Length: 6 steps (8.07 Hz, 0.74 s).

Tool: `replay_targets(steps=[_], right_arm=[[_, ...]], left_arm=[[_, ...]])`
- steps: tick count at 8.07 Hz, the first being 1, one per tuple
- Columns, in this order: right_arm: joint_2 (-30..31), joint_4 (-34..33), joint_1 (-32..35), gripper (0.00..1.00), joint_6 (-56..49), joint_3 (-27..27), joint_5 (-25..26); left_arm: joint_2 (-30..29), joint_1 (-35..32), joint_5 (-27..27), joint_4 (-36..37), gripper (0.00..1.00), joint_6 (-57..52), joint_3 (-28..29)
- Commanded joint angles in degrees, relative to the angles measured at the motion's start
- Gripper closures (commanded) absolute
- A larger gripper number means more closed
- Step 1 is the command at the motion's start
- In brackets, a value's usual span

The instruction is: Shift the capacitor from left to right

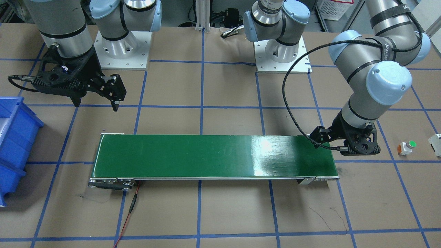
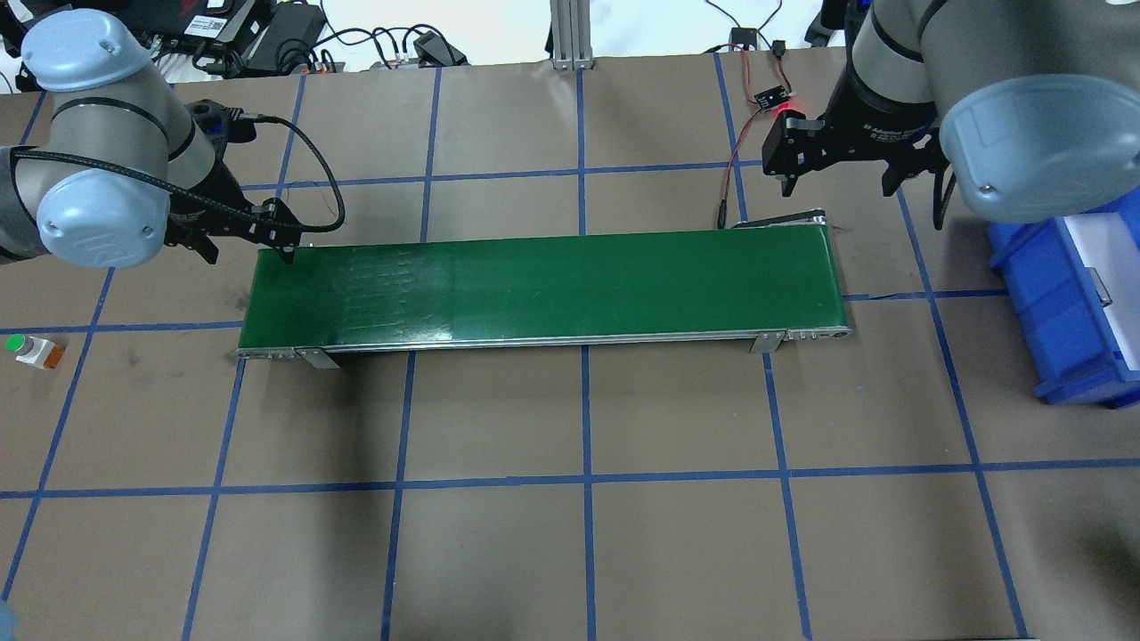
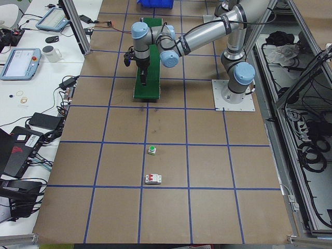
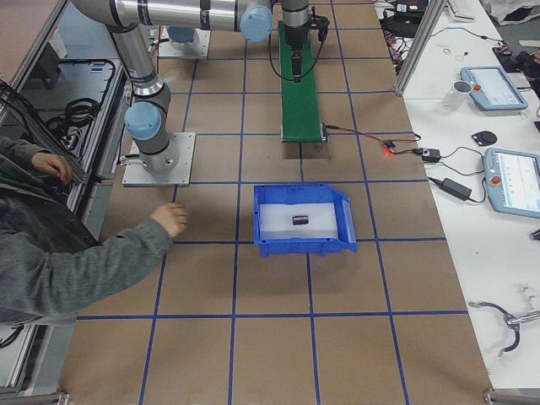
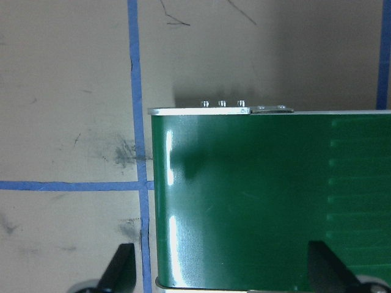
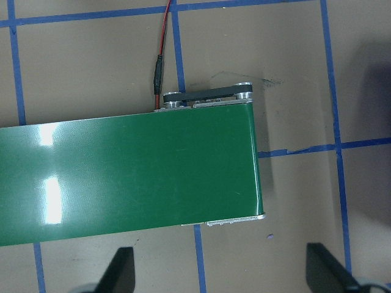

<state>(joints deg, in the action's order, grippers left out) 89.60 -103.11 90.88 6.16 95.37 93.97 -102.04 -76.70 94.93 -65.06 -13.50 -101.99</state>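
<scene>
The capacitor (image 4: 299,220) shows in the exterior right view and partly in the overhead view, as a small dark piece lying on the white liner inside the blue bin (image 4: 302,245). My left gripper (image 5: 221,274) is open and empty, and it hovers over the left end of the green conveyor belt (image 2: 534,285). It also shows in the overhead view (image 2: 249,245). My right gripper (image 6: 220,274) is open and empty above the belt's right end, near its far edge. It also shows in the overhead view (image 2: 839,182) and in the front-facing view (image 1: 96,103).
The blue bin (image 2: 1069,312) stands on the table beyond the belt's right end. A green-capped button (image 2: 31,349) and a white boxy component (image 1: 436,143) lie beyond the belt's left end. A red wire (image 6: 164,43) runs from the belt's right end. An operator's hand (image 4: 173,219) rests near the bin.
</scene>
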Motion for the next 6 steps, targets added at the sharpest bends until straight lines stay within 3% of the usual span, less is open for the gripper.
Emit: replay_targets(steps=[1,6], right_arm=[[0.1,0.0,0.0,0.00,0.0,0.0,0.2],[0.1,0.1,-0.1,0.00,-0.1,0.0,0.3]], left_arm=[[-0.2,0.1,0.0,0.0,0.00,0.3,0.1],[7.2,-6.7,0.5,-1.5,0.00,0.5,0.4]])
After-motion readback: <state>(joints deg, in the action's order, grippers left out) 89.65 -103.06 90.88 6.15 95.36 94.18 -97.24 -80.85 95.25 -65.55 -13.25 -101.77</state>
